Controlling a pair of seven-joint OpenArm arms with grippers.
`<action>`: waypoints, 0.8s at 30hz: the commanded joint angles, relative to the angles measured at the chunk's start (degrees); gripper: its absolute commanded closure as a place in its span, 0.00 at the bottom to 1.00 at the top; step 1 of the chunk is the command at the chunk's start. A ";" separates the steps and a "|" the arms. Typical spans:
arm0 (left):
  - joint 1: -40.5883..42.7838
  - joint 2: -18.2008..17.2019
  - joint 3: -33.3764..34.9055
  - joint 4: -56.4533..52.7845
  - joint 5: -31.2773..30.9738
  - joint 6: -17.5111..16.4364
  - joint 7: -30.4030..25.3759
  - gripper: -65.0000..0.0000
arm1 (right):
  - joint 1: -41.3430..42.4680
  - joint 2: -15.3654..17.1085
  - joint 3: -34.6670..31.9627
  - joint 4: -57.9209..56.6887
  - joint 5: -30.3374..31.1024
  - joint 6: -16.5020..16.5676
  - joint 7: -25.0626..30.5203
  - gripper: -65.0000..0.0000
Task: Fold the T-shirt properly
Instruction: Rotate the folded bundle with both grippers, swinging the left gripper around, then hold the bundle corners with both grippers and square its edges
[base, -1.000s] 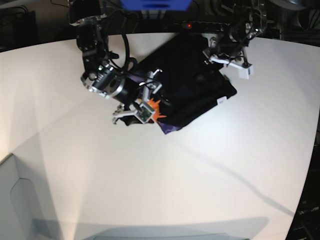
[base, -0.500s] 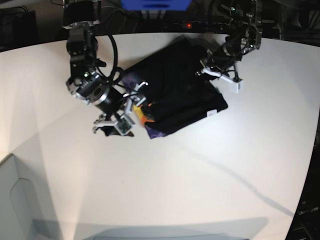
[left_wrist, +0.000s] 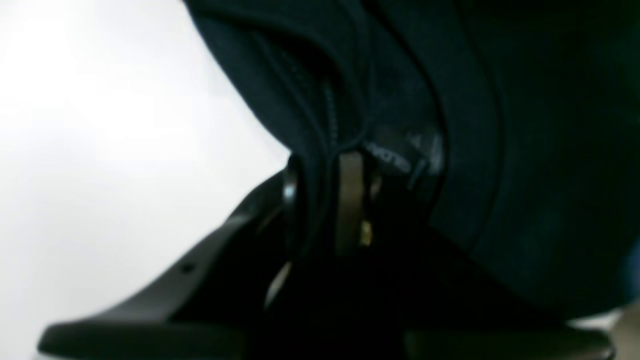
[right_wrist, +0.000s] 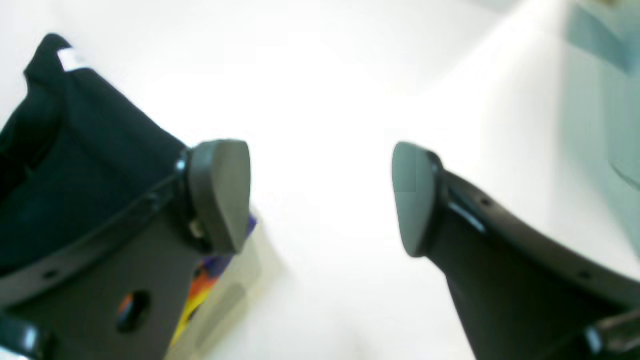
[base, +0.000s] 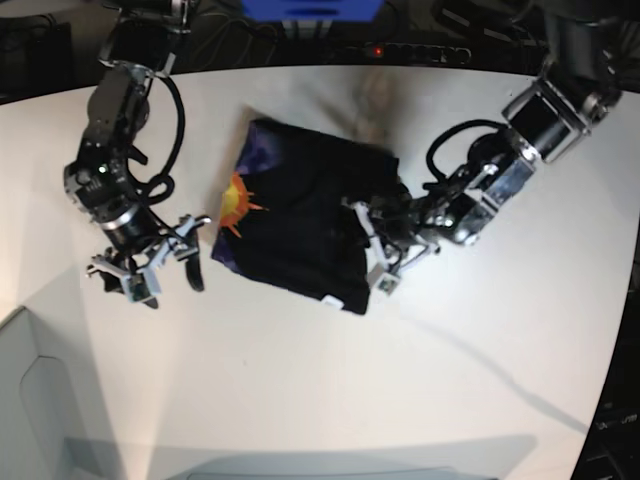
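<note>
The black T-shirt (base: 305, 215) lies folded in a compact shape at the middle of the white table (base: 450, 380). Its orange sun print (base: 236, 205) on purple shows at its left edge. My left gripper (base: 372, 248) is at the shirt's right edge. In the left wrist view it (left_wrist: 320, 172) is shut on a fold of the black cloth (left_wrist: 500, 150). My right gripper (base: 150, 272) is open and empty over bare table, left of the shirt. In the right wrist view it (right_wrist: 317, 197) shows the shirt (right_wrist: 75, 165) beside its left finger, with the white label (right_wrist: 70, 59) at the far corner.
A pale grey bin (base: 20, 400) stands at the front left corner. A blue object (base: 310, 8) and a black power strip (base: 420, 50) sit behind the table's far edge. The table's right edge (base: 615, 350) curves down beside dark floor.
The shirt has shifted left and toward the front and now lies more compact. My left arm swung down across to its right edge. My right gripper moved left, away from the printed corner.
</note>
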 joint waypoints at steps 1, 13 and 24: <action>-4.30 1.20 5.07 -1.33 1.35 1.42 2.22 1.00 | 0.85 0.24 1.16 1.15 0.80 0.56 1.49 0.30; -28.57 21.34 31.18 -11.71 8.03 1.42 2.84 0.77 | -3.55 0.41 11.18 3.18 0.53 0.56 1.40 0.30; -28.48 21.69 19.23 -11.09 13.22 1.69 2.75 0.46 | -6.27 0.24 14.17 4.85 0.62 0.56 1.40 0.30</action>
